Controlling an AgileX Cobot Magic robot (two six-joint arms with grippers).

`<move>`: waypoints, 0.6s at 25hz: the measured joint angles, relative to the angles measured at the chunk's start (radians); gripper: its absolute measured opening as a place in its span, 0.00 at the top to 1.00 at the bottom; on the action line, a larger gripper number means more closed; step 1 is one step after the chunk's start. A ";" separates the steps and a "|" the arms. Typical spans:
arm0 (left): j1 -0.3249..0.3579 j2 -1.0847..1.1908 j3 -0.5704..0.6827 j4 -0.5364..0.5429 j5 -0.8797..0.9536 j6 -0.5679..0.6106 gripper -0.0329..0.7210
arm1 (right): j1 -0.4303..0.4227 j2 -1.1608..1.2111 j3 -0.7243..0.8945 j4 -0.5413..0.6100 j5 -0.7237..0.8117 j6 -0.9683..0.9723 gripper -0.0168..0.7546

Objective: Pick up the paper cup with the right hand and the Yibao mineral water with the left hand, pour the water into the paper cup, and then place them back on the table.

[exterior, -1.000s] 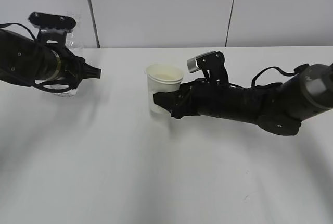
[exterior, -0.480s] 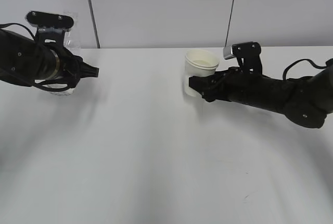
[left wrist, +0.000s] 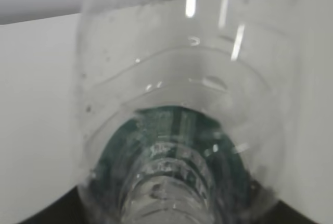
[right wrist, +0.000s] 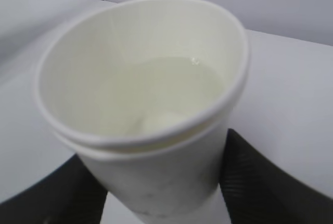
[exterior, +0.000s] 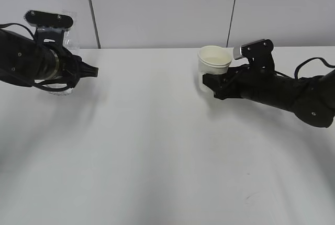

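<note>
The paper cup (exterior: 213,67) is upright at the back right of the table (exterior: 157,146), and my right gripper (exterior: 211,82) is shut on its lower wall. In the right wrist view the cup (right wrist: 156,172) holds water (right wrist: 166,94), with black fingers (right wrist: 263,179) on both sides. I cannot tell whether its base touches the table. My left gripper (exterior: 57,52) is shut on the Yibao mineral water (exterior: 70,32) above the table's far left. In the left wrist view the clear bottle (left wrist: 182,78) fills the frame, neck nearest, with its green label (left wrist: 122,146) showing through.
A grey panelled wall (exterior: 157,5) runs behind the table's far edge. A small dark scuff mark (exterior: 246,198) lies at the front right. Both arms cast soft shadows on the white top.
My right gripper has carried the cup from the table's middle to the right and farther back. My left arm with the bottle has stayed almost still.
</note>
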 joint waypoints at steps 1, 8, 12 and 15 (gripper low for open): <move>0.000 0.000 0.000 0.000 0.000 0.000 0.54 | 0.000 0.000 0.000 0.012 0.002 -0.010 0.35; 0.000 0.000 0.000 0.000 0.000 0.000 0.54 | 0.000 0.000 0.000 0.104 0.008 -0.062 0.35; 0.000 0.000 0.000 0.000 0.001 0.000 0.54 | 0.000 0.015 0.000 0.156 0.008 -0.076 0.35; 0.000 0.000 0.000 0.000 0.001 0.000 0.54 | 0.000 0.041 0.000 0.189 0.008 -0.078 0.35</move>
